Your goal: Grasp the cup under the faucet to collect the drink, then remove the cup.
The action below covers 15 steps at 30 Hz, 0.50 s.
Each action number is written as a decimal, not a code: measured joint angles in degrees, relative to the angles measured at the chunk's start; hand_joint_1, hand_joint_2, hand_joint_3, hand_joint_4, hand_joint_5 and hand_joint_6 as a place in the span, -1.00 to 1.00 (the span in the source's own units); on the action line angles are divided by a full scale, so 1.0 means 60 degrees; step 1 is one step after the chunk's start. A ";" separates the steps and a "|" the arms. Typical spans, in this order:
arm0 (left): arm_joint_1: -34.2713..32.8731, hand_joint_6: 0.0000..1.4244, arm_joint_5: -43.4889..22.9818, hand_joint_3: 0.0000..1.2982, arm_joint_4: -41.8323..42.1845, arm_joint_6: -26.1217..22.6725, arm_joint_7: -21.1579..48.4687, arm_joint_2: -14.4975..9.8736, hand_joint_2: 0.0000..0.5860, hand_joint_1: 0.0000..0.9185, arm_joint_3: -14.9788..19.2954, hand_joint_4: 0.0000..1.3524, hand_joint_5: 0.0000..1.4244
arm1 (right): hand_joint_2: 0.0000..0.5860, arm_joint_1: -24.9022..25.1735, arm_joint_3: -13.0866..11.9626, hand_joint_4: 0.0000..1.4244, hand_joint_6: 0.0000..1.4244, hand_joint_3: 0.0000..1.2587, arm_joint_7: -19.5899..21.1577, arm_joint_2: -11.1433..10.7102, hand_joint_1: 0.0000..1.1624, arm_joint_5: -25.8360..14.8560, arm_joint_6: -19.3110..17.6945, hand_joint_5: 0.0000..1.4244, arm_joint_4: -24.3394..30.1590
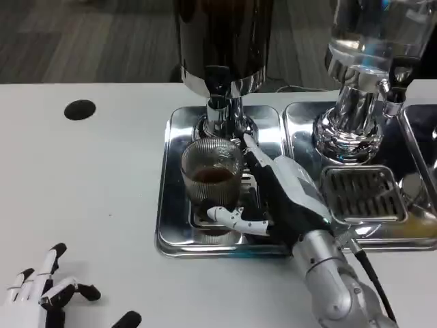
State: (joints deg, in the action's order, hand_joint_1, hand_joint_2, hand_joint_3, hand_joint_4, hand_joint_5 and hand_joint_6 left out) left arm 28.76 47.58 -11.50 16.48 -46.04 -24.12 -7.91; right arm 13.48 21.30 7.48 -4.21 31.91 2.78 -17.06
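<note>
Ribbed glass cup (pixel 212 172) stands on the steel drip tray (pixel 174 205), directly under the faucet (pixel 218 109) of the dark dispenser (pixel 225 34), part-filled with brown drink. Right robot hand (pixel 283 198) wraps the cup from its 3 o'clock side, thumb across the base at 6 o'clock, fingers behind: not yet gripping it. Left robot hand (pixel 48 287) rests on the white counter (pixel 82 178) at 8 o'clock, well apart, fingers spread, holding nothing. Second dispenser (pixel 369 55) at 2 o'clock.

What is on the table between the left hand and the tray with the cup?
Nothing: in the head view, bare white table separates the left hand from the tray holding the cup.
</note>
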 measured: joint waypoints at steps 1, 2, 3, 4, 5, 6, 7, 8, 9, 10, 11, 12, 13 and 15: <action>-0.0001 -0.77 -0.0001 0.01 0.0000 0.0006 0.0000 -0.0003 -0.64 -1.00 0.0003 -0.93 -0.71 | -0.38 0.0018 0.0000 -0.92 -0.83 -1.00 0.0027 0.0022 0.10 -0.0004 -0.0012 -0.91 -0.0077; 0.0002 -0.77 -0.0003 0.01 -0.0001 0.0010 0.0000 -0.0006 -0.64 -1.00 0.0007 -0.93 -0.71 | -0.40 0.0022 0.0004 -0.91 -0.83 -1.00 0.0052 0.0044 0.11 -0.0010 -0.0024 -0.90 -0.0139; 0.0004 -0.77 -0.0003 0.02 -0.0004 0.0011 0.0000 -0.0007 -0.64 -1.00 0.0008 -0.93 -0.71 | -0.40 0.0025 0.0010 -0.90 -0.82 -0.99 0.0064 0.0058 0.12 -0.0011 -0.0030 -0.90 -0.0177; 0.0003 -0.77 -0.0003 0.02 -0.0008 0.0014 0.0000 -0.0008 -0.64 -1.00 0.0009 -0.93 -0.71 | -0.41 0.0033 0.0019 -0.88 -0.82 -0.98 0.0098 0.0071 0.12 -0.0009 -0.0049 -0.89 -0.0222; 0.0004 -0.77 -0.0003 0.02 -0.0017 0.0017 0.0000 -0.0011 -0.64 -1.00 0.0010 -0.93 -0.71 | -0.41 0.0058 0.0032 -0.87 -0.82 -0.96 0.0160 0.0085 0.12 -0.0009 -0.0074 -0.87 -0.0291; 0.0007 -0.77 -0.0003 0.02 -0.0025 0.0017 0.0000 -0.0014 -0.64 -1.00 0.0011 -0.93 -0.71 | -0.41 0.0084 0.0034 -0.84 -0.81 -0.94 0.0192 0.0096 0.12 -0.0009 -0.0105 -0.86 -0.0346; 0.0011 -0.77 -0.0003 0.02 -0.0032 0.0017 0.0000 -0.0017 -0.64 -1.00 0.0012 -0.93 -0.71 | -0.40 0.0124 0.0033 -0.82 -0.80 -0.91 0.0228 0.0118 0.13 -0.0009 -0.0146 -0.84 -0.0431; 0.0015 -0.77 -0.0003 0.02 -0.0035 0.0018 0.0000 -0.0018 -0.64 -1.00 0.0012 -0.93 -0.71 | -0.40 0.0141 0.0032 -0.80 -0.79 -0.88 0.0251 0.0140 0.14 -0.0011 -0.0163 -0.83 -0.0469; 0.0019 -0.77 -0.0006 0.02 -0.0036 0.0019 0.0000 -0.0019 -0.64 -1.00 0.0013 -0.92 -0.71 | -0.39 0.0153 0.0032 -0.78 -0.77 -0.86 0.0329 0.0172 0.14 -0.0012 -0.0184 -0.81 -0.0501; 0.0019 -0.77 -0.0007 0.02 -0.0037 0.0020 0.0001 -0.0019 -0.64 -1.00 0.0013 -0.92 -0.71 | -0.39 0.0159 0.0032 -0.76 -0.76 -0.84 0.0357 0.0178 0.14 -0.0012 -0.0188 -0.79 -0.0512; 0.0020 -0.77 -0.0011 0.02 -0.0036 0.0025 0.0001 -0.0019 -0.64 -1.00 0.0016 -0.92 -0.71 | -0.41 0.0175 0.0030 -0.74 -0.75 -0.82 0.0430 0.0192 0.15 -0.0011 -0.0224 -0.78 -0.0560; 0.0023 -0.77 -0.0020 0.02 -0.0036 0.0037 0.0000 -0.0020 -0.64 -1.00 0.0023 -0.92 -0.71 | -0.42 0.0188 0.0026 -0.72 -0.74 -0.80 0.0538 0.0210 0.16 -0.0011 -0.0287 -0.77 -0.0615; 0.0024 -0.77 -0.0029 0.02 -0.0036 0.0050 0.0001 -0.0020 -0.64 -1.00 0.0029 -0.92 -0.71 | -0.42 0.0209 0.0025 -0.71 -0.74 -0.78 0.0607 0.0226 0.16 -0.0011 -0.0310 -0.75 -0.0661; 0.0030 -0.77 -0.0047 0.03 -0.0035 0.0070 0.0001 -0.0020 -0.64 -1.00 0.0038 -0.92 -0.71 | -0.42 0.0257 0.0025 -0.68 -0.73 -0.75 0.0726 0.0259 0.17 -0.0011 -0.0383 -0.72 -0.0790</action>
State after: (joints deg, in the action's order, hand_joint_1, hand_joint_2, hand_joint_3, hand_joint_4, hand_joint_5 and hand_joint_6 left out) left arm 28.95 47.30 -11.71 16.90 -46.03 -24.25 -7.68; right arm 15.02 21.45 11.84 -2.65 31.84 0.49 -21.80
